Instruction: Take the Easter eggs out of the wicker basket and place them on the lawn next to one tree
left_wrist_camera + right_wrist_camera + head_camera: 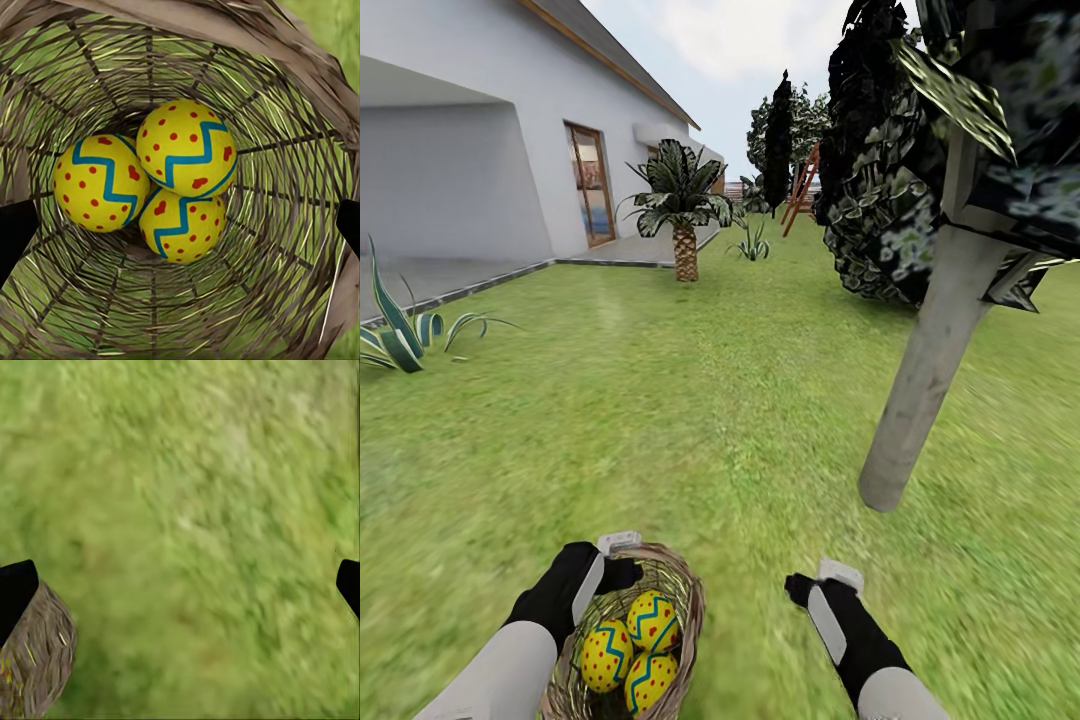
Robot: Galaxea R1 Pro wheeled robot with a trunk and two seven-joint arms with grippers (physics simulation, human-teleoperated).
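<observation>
The wicker basket [678, 590] is low in the head view, with all three Easter eggs [154, 176] bunched together at its bottom. The left hand [615, 562] is at its rim (can't tell if it's gripping). The right hand [815, 582] hangs spread wide over the lawn [690, 400], near the grey-trunked tree [925, 370].

Counting it up: three Easter eggs [632, 650] sit in one wicker basket [685, 590] at the bottom left of the frame. One grey-trunked tree [930, 370] on the right, one short palm [684, 235] up in the middle, one striped spiky plant [400, 335] at the left edge. One white house [470, 130] upper left. Two grippers, the left gripper [622, 560] and the right gripper [815, 583].
</observation>
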